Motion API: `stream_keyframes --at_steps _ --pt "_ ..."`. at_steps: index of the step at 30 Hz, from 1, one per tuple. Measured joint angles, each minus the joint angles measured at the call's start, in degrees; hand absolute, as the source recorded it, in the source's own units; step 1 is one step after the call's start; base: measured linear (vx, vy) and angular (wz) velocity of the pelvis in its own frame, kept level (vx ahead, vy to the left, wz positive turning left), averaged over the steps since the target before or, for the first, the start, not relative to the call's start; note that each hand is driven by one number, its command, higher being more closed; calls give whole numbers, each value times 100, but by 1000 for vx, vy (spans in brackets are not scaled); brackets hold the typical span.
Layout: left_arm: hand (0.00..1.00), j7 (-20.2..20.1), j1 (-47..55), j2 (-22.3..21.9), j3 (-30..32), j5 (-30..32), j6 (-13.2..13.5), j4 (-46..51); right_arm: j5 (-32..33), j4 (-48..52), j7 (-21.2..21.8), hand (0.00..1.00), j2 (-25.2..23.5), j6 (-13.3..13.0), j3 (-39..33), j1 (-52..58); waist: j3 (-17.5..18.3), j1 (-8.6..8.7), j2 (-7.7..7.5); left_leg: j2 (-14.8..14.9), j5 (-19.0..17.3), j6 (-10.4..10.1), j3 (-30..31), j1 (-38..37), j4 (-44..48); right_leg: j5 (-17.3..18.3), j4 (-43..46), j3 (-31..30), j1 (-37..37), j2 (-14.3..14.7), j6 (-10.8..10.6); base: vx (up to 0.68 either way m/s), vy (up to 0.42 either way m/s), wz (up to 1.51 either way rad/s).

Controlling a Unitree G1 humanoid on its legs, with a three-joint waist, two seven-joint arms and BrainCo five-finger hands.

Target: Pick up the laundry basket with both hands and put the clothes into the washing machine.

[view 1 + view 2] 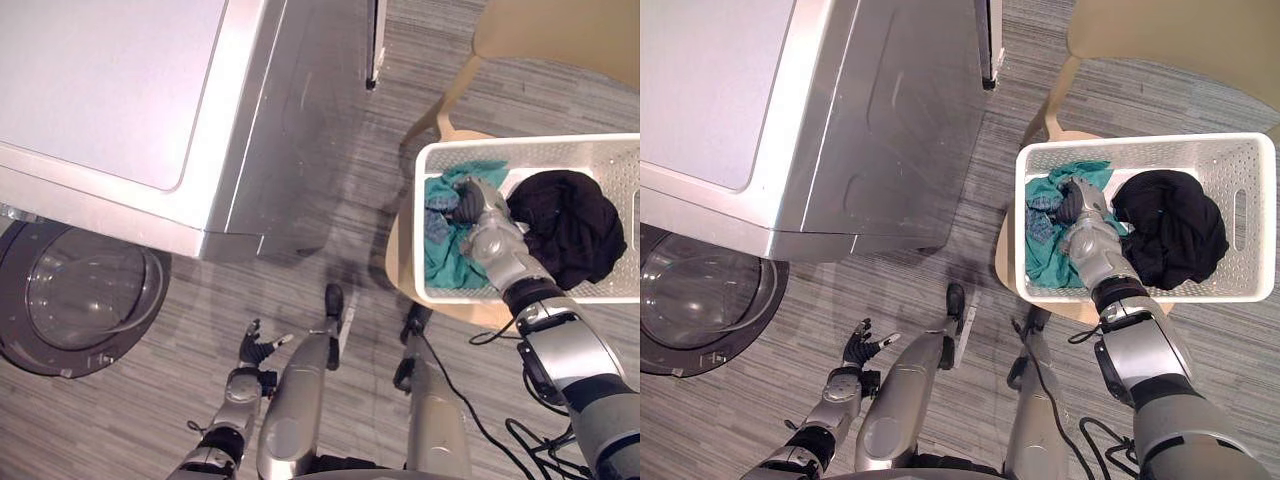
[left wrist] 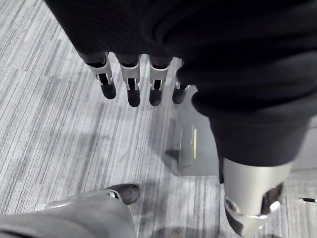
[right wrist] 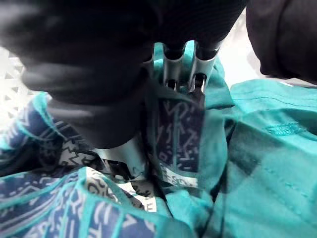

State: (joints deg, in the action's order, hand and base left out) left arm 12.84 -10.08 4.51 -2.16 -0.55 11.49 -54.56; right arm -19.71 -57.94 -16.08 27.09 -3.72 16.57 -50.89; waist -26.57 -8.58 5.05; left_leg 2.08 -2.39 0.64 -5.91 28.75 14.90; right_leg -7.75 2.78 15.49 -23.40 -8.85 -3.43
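The white laundry basket (image 1: 520,146) stands on a pale wooden chair at the right. It holds a teal and navy patterned cloth (image 1: 443,258) on its left side and a black garment (image 1: 570,225) on its right. My right hand (image 1: 488,236) reaches down into the basket over the teal cloth. In the right wrist view its fingers (image 3: 190,64) and thumb are curled on a fold of that cloth (image 3: 262,163). My left hand (image 1: 256,350) hangs low at the lower left, away from the basket, with its fingers (image 2: 133,87) relaxed over the floor.
The silver washing machine (image 1: 130,100) fills the upper left. Its round glass door (image 1: 85,300) stands open at the left edge. The chair's backrest (image 1: 560,30) rises behind the basket. Grey striped floor lies between machine and chair.
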Motion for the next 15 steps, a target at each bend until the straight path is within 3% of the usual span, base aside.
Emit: stream_keyframes --at_steps 4,8,11,13,15 --pt "0 -6 2 0 1 1 -4 54 351 1165 -39 100 -12 -30 -505 441 -89 46 -7 -6 -1 0 8 -349 -55 28 11 -65 305 2 23 8 7 0" --pt "0 -16 30 26 11 4 -102 115 819 2587 -140 100 -419 -135 -1133 1256 -156 175 -123 -5 -14 -5 1 -787 -156 127 39 -110 680 5 5 -3 5 2" --pt "0 -31 189 29 47 18 -161 234 1250 3535 -151 100 -902 -297 -1361 1990 -144 290 -253 -7 -18 -10 -50 -1175 -294 191 52 -160 969 4 -10 -12 17 -5" --pt "0 -44 377 53 62 32 -232 235 1605 4154 -101 100 -1367 -487 -1374 2537 -16 360 -435 -7 -43 -45 -134 -1395 -435 224 16 -243 1091 12 -36 9 17 -16" --pt "0 -51 534 56 110 73 -259 225 1751 4556 -8 100 -1669 -507 -1373 2956 191 442 -573 -5 -52 -59 -185 -1513 -525 226 -49 -289 1174 24 -45 47 15 -16"
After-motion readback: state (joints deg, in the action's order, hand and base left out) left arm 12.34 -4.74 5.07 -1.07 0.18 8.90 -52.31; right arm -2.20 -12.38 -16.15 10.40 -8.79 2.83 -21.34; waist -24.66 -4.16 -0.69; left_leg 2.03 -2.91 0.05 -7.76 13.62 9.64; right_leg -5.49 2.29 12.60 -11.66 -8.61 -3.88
